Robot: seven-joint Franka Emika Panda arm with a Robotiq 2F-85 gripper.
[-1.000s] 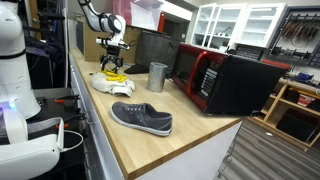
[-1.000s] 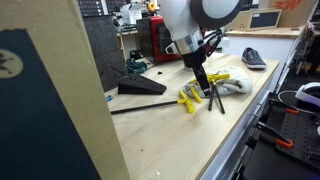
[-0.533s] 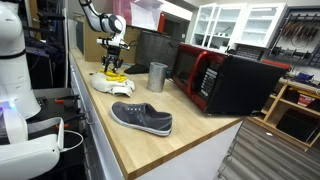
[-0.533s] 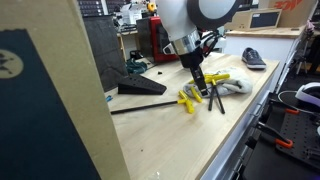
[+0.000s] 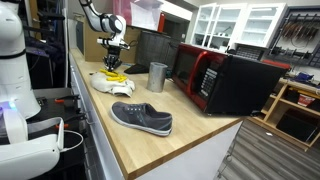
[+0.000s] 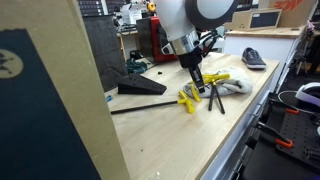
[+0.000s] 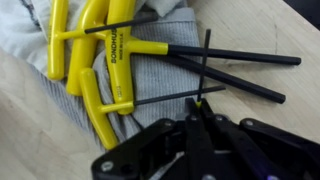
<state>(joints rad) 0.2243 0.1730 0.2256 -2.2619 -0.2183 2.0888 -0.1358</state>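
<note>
Peering through the wrist view, we see the gripper (image 7: pixel 200 108) with its fingers pressed together, pinching the black shaft of a wrench (image 7: pixel 98 110) at the edge of the grey cloth (image 7: pixel 165 75). We think the wrench could slip out, because it is thin. In an exterior view, more wrenches (image 6: pixel 222 76) lie on the cloth, so one could snag and get dragged along. In an exterior view, a metal cup (image 5: pixel 157 77) stands just beside the cloth; we cannot see inside it.
</note>
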